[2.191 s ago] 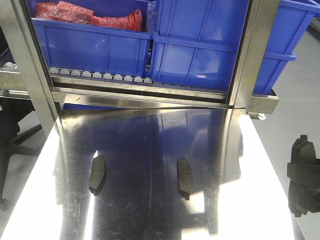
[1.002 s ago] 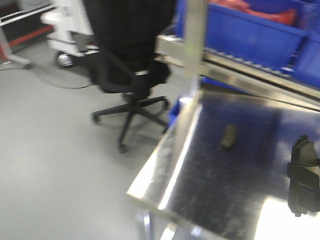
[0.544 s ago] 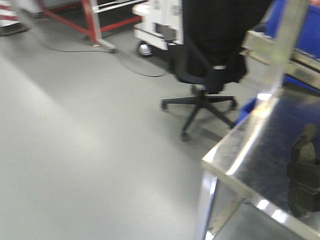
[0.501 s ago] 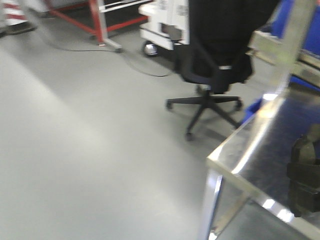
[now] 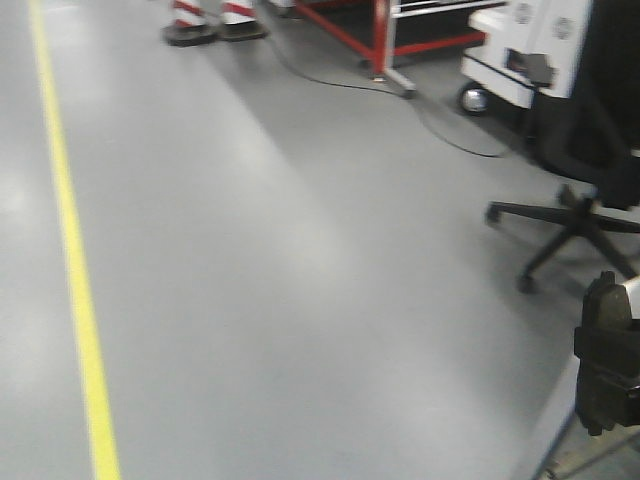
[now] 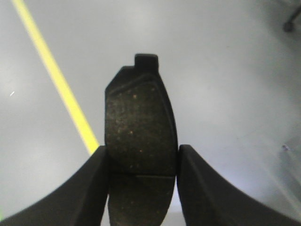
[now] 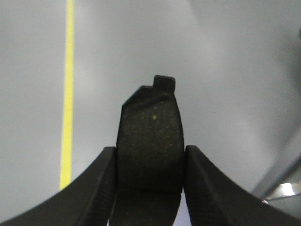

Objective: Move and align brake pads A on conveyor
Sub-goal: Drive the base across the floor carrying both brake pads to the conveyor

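In the left wrist view, one dark grey brake pad (image 6: pixel 140 117) stands on end between the black fingers (image 6: pixel 84 188) of my left gripper (image 6: pixel 142 151), which is shut on it. Its groove crosses just below the fingertips. My right gripper (image 7: pixel 150 151) is shut the same way on a second brake pad (image 7: pixel 150 129), held upright above the grey floor. In the front view that right gripper (image 5: pixel 606 375) and its pad (image 5: pixel 604 300) show at the right edge. The left gripper is out of the front view. The conveyor is out of view.
Grey floor (image 5: pixel 300 280) fills the front view, with a yellow line (image 5: pixel 75 270) down its left side. A black office chair (image 5: pixel 590 170) stands at the right, a red metal frame (image 5: pixel 380 35) and white cart (image 5: pixel 520 55) behind it, and striped cones (image 5: pixel 205 20) at the back.
The front view has swung left, off the steel table with two loose pads and past the chair, onto floor. Both grippers still hold their pads.
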Robot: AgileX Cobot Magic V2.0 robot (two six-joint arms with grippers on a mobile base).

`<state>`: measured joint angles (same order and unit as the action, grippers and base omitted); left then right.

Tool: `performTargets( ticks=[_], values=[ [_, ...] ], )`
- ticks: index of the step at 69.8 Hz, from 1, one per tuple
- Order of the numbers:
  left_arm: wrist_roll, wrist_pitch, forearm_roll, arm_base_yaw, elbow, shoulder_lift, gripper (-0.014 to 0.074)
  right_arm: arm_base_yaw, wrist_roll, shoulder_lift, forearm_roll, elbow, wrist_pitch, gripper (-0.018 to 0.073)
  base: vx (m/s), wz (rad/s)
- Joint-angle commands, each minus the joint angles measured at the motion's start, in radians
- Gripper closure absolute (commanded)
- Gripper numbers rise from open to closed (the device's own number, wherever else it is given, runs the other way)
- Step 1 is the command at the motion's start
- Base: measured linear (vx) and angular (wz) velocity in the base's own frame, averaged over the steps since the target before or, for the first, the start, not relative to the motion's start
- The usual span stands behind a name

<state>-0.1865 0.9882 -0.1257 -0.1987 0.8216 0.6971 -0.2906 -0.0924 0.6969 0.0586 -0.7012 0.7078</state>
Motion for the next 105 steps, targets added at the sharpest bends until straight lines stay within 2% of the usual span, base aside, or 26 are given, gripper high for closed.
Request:
performTargets(
  ticks=[1,38,68,105],
  values=[
    [-0.009,-0.058,-0.007,-0.005,0.030,-0.005,0.0602,0.005,0.009,-0.005,-0.001,-0.031,-0.085,0.0563,-0.21,0.78],
    [-0.009,0.042,-0.007,-0.005,0.030,-0.005,0.0602,0.005,0.009,-0.005,-0.001,-0.031,-0.085,0.0563,-0.16,0.64],
    [-0.009,0.266,-0.007,-0.005,0.030,-0.005,0.0602,0.005,0.009,-0.005,-0.001,-0.031,-0.085,0.0563,0.00,0.06],
    [-0.009,0.266,-0.007,-0.005,0.030,-0.005,0.0602,0.005,0.009,-0.005,-0.001,-0.031,-0.084,0.0563,0.12,0.02]
  ],
)
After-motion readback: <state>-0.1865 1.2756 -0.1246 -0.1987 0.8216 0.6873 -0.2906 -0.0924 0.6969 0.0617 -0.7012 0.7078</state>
